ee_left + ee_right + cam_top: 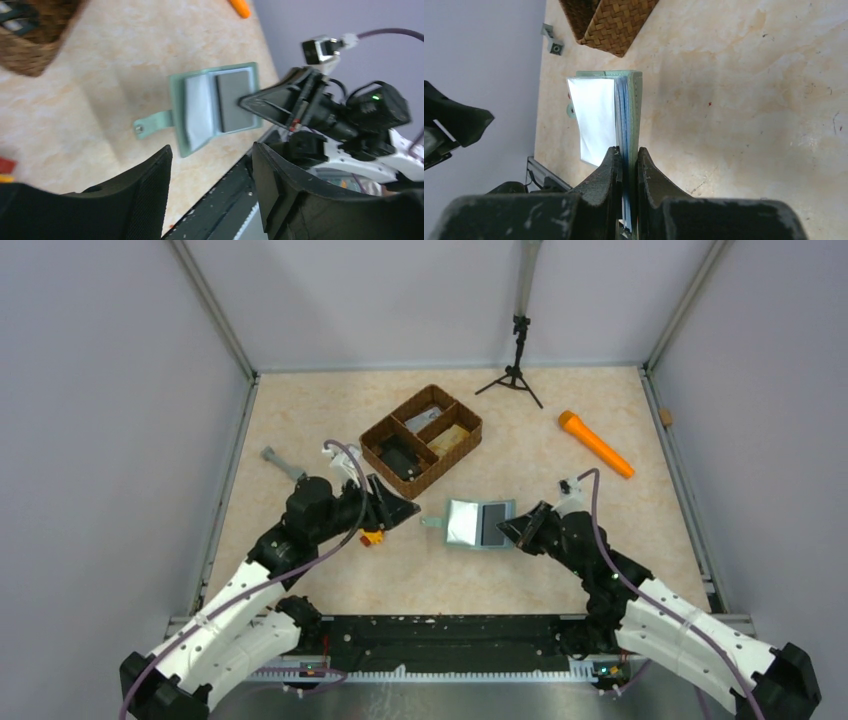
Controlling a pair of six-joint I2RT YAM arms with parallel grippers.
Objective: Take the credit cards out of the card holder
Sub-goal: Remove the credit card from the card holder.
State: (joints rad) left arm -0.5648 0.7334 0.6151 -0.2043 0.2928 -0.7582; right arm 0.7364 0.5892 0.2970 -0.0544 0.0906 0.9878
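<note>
The sage-green card holder [470, 523] is held open above the table, its strap tab pointing left. It has a pale left half and a dark grey panel on the right half. My right gripper [507, 528] is shut on the holder's right edge. In the right wrist view the jaws [628, 160] pinch the green cover [638, 107] together with the blue edges of the credit cards [622, 117]. My left gripper [405, 506] hovers open just left of the holder with nothing between its fingers [212, 150]. The holder [200, 107] lies ahead of them.
A brown woven divided basket [372, 448] stands behind the holder, close to the left gripper. An orange marker [596, 444] lies at the right, a small black tripod [515, 375] at the back, a grey tool [283, 463] at the left, and a small orange piece [372, 537] under the left wrist.
</note>
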